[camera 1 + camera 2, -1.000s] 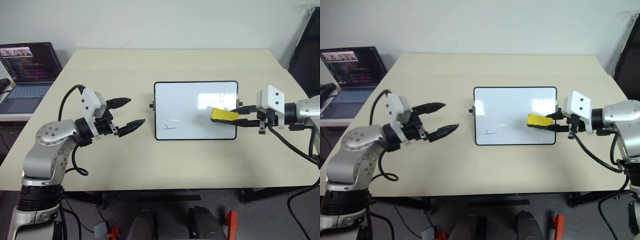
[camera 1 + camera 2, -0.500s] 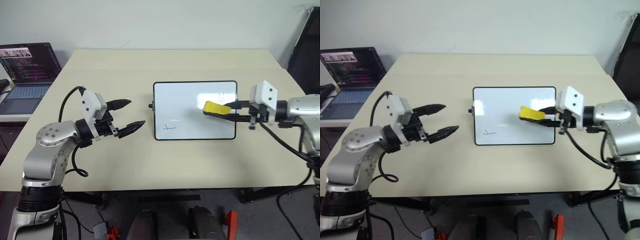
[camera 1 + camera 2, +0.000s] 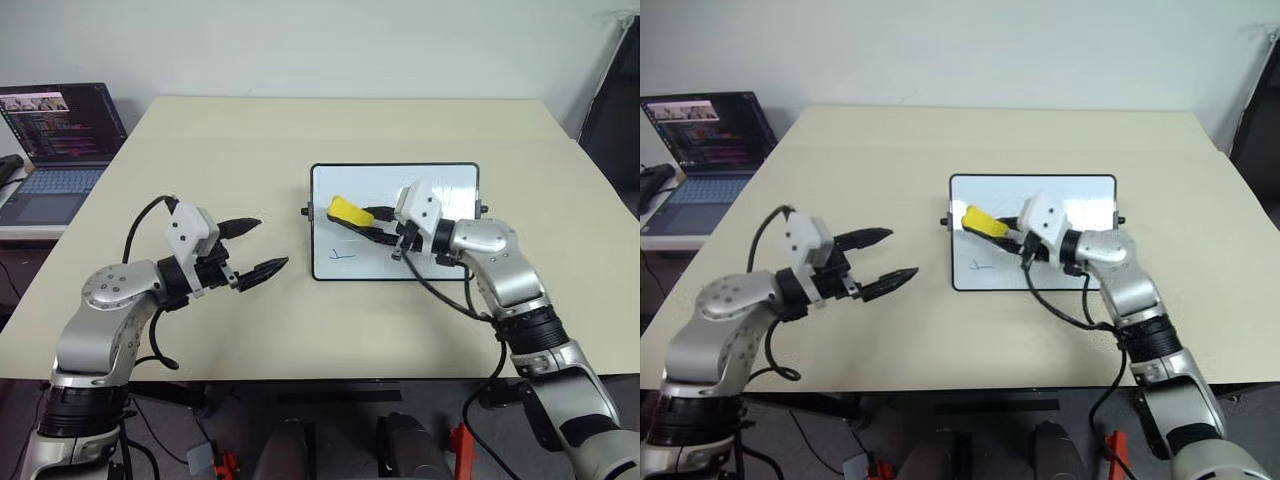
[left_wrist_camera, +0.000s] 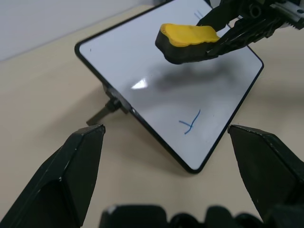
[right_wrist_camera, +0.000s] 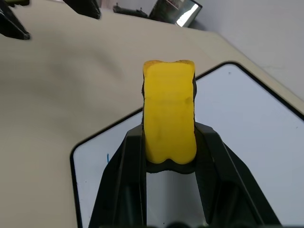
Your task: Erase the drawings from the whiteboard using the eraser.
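Your right gripper has swept across the whiteboard from its right edge to its left half within the last second, and its fingers are clamped tight on the eraser. The eraser now hangs over the upper left part of the board; in the left wrist view it casts a shadow on the glossy surface below it, so you judge it lifted off, not pressed down.

The whiteboard sits tilted near the middle of the worktop, slightly toward the right side. One blue cross-like mark remains near the board's lower left corner, just below the eraser. The faint strokes near the upper right corner are too small to confirm.

Your left gripper hovers over the worktop just left of the board, jaws spread wide, holding nothing.

Meaning for the task: the eraser is positioned beside the remaining mark; it likely needs lowering and a wipe.
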{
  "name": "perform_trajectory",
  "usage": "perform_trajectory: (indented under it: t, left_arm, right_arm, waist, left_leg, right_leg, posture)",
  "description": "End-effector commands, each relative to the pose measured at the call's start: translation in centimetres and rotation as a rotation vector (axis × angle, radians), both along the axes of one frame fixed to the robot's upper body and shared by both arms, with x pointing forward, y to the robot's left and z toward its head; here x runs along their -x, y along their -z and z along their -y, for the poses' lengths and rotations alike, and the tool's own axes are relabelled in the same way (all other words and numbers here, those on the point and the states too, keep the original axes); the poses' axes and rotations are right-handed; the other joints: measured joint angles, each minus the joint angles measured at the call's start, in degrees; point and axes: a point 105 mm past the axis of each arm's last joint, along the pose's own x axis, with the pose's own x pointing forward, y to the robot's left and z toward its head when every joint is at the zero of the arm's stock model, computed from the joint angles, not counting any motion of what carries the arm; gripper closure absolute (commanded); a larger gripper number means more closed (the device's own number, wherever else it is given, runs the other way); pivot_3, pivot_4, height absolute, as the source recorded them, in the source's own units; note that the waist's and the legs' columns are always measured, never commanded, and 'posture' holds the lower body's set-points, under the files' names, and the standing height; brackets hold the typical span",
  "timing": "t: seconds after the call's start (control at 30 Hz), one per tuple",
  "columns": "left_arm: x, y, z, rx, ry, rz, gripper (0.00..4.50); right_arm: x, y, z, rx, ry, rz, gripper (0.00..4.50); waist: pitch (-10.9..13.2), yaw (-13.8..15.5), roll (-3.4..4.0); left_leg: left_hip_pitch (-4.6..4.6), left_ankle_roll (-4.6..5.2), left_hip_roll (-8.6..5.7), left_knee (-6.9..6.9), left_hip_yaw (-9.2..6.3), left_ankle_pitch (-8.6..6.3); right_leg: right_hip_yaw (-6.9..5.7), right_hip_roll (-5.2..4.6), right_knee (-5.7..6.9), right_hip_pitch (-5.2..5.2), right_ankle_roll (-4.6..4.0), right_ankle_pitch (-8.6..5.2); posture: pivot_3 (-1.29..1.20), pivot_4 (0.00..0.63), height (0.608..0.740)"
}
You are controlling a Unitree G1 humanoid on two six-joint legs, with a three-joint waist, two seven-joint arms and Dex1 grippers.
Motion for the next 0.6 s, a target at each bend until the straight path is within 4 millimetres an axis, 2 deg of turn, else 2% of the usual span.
perform_trajectory:
  t: [0.03,0.17,0.3,0.5,0.6]
  left_arm:
    - [0.3,-0.9,-0.2,0.012,-0.009,0.038,0.0]
    - [0.1,-1.1,-0.1,0.015,-0.027,0.05,0.0]
    - [0.2,-1.6,0.1,0.017,-0.026,0.058,0.0]
    - [0.4,-1.8,0.1,0.012,-0.029,0.064,0.0]
    - [0.4,-1.9,0.2,0.015,-0.026,0.066,0.0]
  right_arm:
    - [-0.6,1.2,-0.5,0.057,0.01,0.068,3.5]
    - [-1.7,3.6,-0.6,0.079,0.064,0.035,3.5]
    - [-1.9,5.7,-0.7,0.12,0.087,0.032,3.5]
    - [-0.9,9.4,-0.4,0.185,0.092,-0.028,3.5]
    - [0.6,11.1,-0.4,0.226,0.038,-0.049,3.5]
  waist:
    - [0.0,0.0,0.0]
    - [0.0,0.0,0.0]
    - [0.0,-0.4,-0.02]
    - [-0.1,-0.8,-0.14]
    - [-0.2,-0.9,-0.18]
  left_leg:
    - [0.0,0.0,0.0,0.0,-0.01,0.0]
    - [0.01,0.0,-0.01,0.01,0.0,0.0]
    - [0.11,0.0,0.0,0.02,0.0,0.0]
    - [0.35,0.02,0.01,0.04,0.0,0.05]
    - [1.0,0.02,0.02,-0.01,-0.04,0.04]
  right_leg:
    - [-0.01,0.0,0.0,0.0,0.0,0.0]
    - [0.0,0.0,0.02,0.0,-0.01,0.0]
    - [0.02,0.01,0.1,0.04,-0.02,0.01]
    - [0.04,0.02,0.2,0.23,-0.03,0.0]
    - [0.0,0.04,0.05,0.94,-0.04,-0.04]
  posture:
    - [0.0,0.15,0.74]
    - [0.0,0.15,0.74]
    - [0.0,0.15,0.74]
    - [0.0,0.15,0.74]
    - [0.0,0.15,0.74]
